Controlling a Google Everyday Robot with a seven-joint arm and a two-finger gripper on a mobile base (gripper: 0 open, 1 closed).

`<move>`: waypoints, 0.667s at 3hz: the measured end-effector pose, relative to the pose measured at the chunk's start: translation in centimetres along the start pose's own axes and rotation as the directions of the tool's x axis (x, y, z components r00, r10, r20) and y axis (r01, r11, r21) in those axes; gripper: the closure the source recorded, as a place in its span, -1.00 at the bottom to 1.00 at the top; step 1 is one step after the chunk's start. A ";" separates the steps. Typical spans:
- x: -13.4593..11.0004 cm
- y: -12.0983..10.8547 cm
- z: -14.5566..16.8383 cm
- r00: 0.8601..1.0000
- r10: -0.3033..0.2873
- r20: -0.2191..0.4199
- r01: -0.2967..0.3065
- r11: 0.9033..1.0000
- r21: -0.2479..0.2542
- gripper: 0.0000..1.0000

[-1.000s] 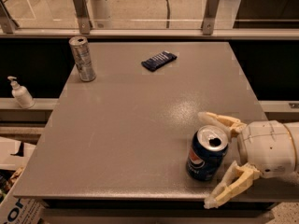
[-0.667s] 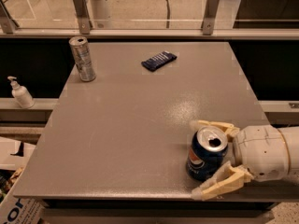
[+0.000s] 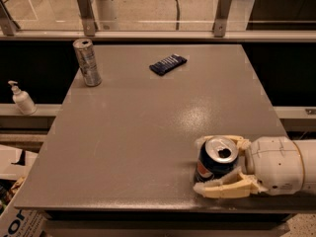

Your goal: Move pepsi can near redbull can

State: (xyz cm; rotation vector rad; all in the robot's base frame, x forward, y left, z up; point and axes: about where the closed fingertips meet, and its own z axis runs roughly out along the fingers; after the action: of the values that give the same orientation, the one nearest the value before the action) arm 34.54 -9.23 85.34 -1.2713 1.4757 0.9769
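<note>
The pepsi can (image 3: 213, 162), dark blue with an opened silver top, stands upright near the table's front right edge. My gripper (image 3: 210, 164) reaches in from the right, and its two cream fingers (image 3: 222, 189) lie on either side of the can, still closing on it. The redbull can (image 3: 87, 62), slim and silver-grey, stands upright at the far left of the table, well away from the pepsi can.
A dark blue snack packet (image 3: 168, 64) lies at the back middle of the grey table (image 3: 138, 132). A white pump bottle (image 3: 21, 98) stands on a ledge left of the table. A glass railing runs behind it. A cardboard box (image 3: 10, 216) sits at lower left.
My gripper has moved left around the pepsi can and its fingers have closed in from wide apart to nearer the can's sides. The can has stayed in place.
</note>
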 end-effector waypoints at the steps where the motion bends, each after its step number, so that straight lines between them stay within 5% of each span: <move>1: -0.6 -0.9 -0.5 0.998 0.039 0.044 -0.041 0.999 0.030 0.74; 2: -2.3 -3.0 -1.1 0.994 0.070 0.081 -0.075 0.995 0.061 1.00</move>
State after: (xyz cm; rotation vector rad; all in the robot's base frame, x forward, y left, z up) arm 37.42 -10.16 87.85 -1.1279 1.4882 1.0082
